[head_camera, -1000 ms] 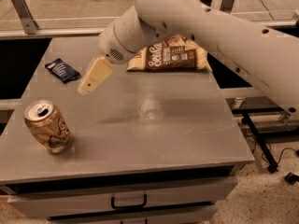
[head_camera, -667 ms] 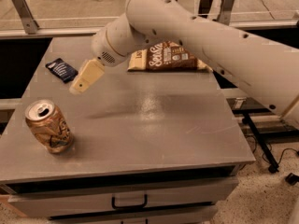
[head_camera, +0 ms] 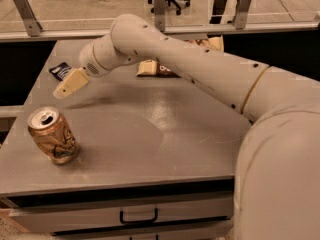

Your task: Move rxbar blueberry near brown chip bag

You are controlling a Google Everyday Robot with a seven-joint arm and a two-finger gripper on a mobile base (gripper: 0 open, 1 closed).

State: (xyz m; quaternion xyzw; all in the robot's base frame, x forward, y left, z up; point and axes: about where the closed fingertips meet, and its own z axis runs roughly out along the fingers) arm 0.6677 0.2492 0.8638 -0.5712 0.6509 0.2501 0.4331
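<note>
The rxbar blueberry (head_camera: 60,70) is a small dark navy wrapper lying flat at the far left of the grey table (head_camera: 165,134). My gripper (head_camera: 63,89) hangs just in front of it and slightly to its right, above the table, holding nothing that I can see. The brown chip bag (head_camera: 151,68) lies at the back middle of the table. My arm hides most of it; only its cream left end and a bit of its right end show.
A tan-gold soda can (head_camera: 53,135) stands tilted near the front left corner. My arm (head_camera: 200,74) crosses the table from the right. A drawer with a handle (head_camera: 138,216) sits under the tabletop. A railing and glass run behind the table.
My arm has swung left and forward, bringing the gripper closer to the bar. The arm now covers most of the chip bag.
</note>
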